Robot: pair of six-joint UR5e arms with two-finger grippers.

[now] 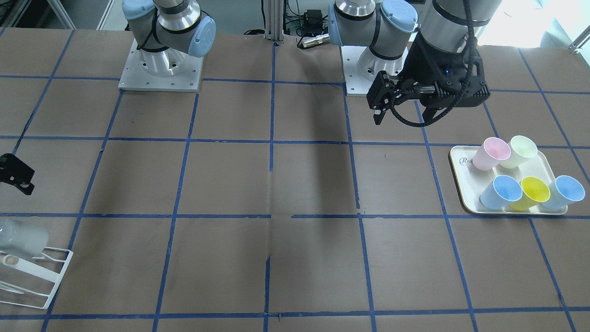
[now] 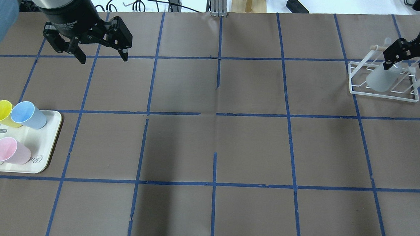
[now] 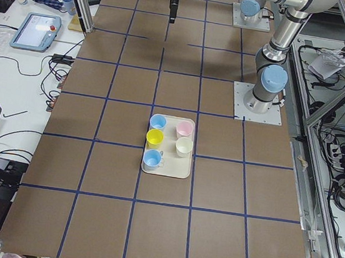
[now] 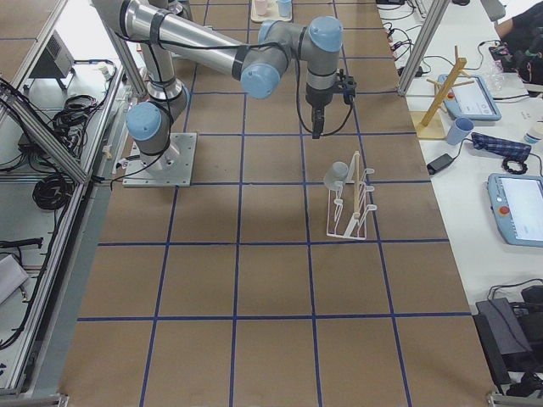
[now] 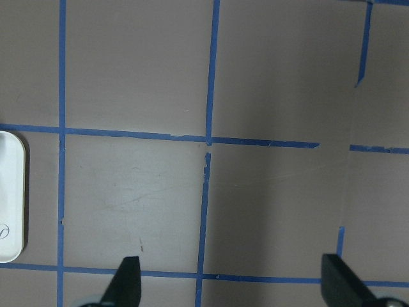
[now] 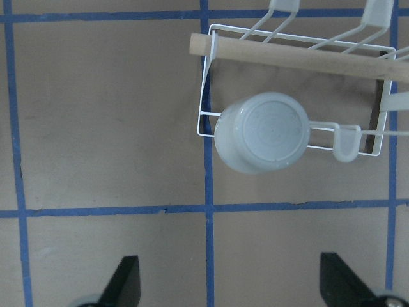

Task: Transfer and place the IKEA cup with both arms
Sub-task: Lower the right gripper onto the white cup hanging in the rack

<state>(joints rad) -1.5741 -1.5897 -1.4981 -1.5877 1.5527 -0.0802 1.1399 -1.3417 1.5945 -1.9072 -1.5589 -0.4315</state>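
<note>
We begin at the right claw (image 2: 405, 68), in the upper right of the overhead view. Its two black fingers are spread wide and grip nothing. In its own wrist view the fingertips (image 6: 128, 281) sit near the two bottom corners, with bare table (image 2: 251, 149) between them.

The cup (image 6: 262, 132), pale grey, sits just above the middle of that wrist view, clear of both fingers. Its closed base faces the camera. It rests on the rack (image 6: 204, 77), a white wire frame with a wooden bar (image 6: 287, 56) across the top of the picture. In the overhead view the cup leans on the left part of the rack, just beneath the claw. In the front view it shows at the lower left edge, tilted, on top of the rack.

The left claw (image 2: 104, 58) hangs in the upper left of the overhead view, well apart from the cup. Its fingers are also spread wide and empty. Its wrist view shows only table and a corner of the tray (image 2: 48, 141) at the left edge.

The tray, cream coloured, lies at the left edge of the overhead view, below the left claw. It holds five coloured cups (image 1: 534, 191): two blue, one yellow, one pink, one pale green.

The table is brown, crossed by a grid of blue tape.
</note>
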